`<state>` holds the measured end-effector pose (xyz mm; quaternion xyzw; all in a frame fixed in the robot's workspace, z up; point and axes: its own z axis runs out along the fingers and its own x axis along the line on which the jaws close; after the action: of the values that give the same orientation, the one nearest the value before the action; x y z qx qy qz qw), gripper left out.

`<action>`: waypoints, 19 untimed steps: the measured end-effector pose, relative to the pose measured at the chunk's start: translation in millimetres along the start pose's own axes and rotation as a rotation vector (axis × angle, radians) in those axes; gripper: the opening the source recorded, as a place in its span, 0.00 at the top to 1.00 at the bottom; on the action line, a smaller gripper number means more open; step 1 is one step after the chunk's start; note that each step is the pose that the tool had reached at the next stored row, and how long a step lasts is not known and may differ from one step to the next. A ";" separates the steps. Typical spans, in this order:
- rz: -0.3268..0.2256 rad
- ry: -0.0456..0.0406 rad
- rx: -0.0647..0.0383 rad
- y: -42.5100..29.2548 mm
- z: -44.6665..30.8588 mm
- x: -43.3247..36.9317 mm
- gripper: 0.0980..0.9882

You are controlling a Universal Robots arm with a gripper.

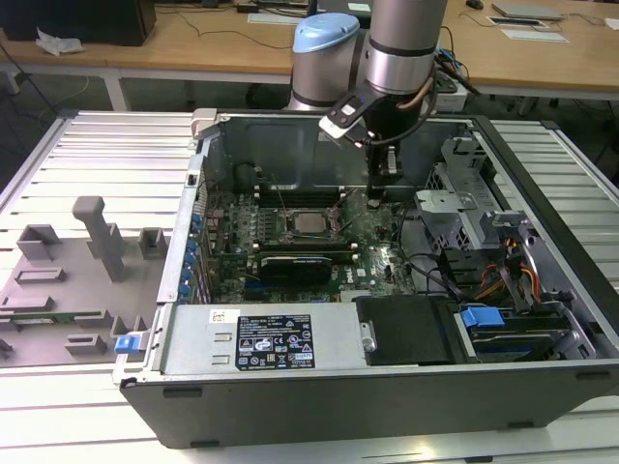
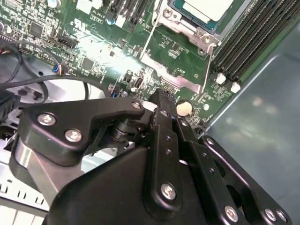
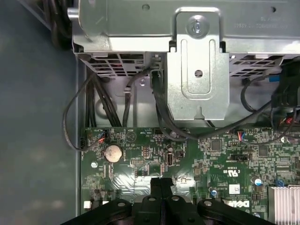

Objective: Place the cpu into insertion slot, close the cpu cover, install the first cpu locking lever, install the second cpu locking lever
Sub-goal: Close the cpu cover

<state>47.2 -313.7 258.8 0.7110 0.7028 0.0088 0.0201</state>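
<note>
Your chip [image 1: 311, 222] lies flat in the socket [image 1: 295, 224], out on the green board [image 3: 225, 159] of the open computer case [image 1: 387, 396]. In the second wrist view its pale top [image 2: 206, 8] is bare, and the silvery cover [image 2: 178, 77] looks swung off it, toward the gripper. Your gripper [image 1: 377, 200] hangs low over the board, just beside the socket on the exterior view's right. Both wrist views show its fingers [image 3: 161, 183] pressed together with nothing between them. The case rests on a slatted metal table [image 1: 542, 145]. Grey blocks [image 1: 97, 242] stand on the exterior view's left, and wooden desks [image 1: 193, 43] run behind.
</note>
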 end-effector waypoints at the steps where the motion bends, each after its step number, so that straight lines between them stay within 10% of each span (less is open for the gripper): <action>1: 0.000 0.0000 0.002 0.2 2.6 0.1 0.99; 8: 0.000 -0.0002 0.011 0.6 8.4 0.1 0.99; 10: 0.000 0.0003 0.029 0.9 8.5 0.1 0.99; 12: -0.001 0.0007 0.076 1.5 8.8 0.2 0.99; 19: -0.001 0.0009 0.080 0.2 8.8 0.4 0.99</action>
<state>47.8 -313.5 250.0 0.7108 0.7031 -0.0190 -0.0087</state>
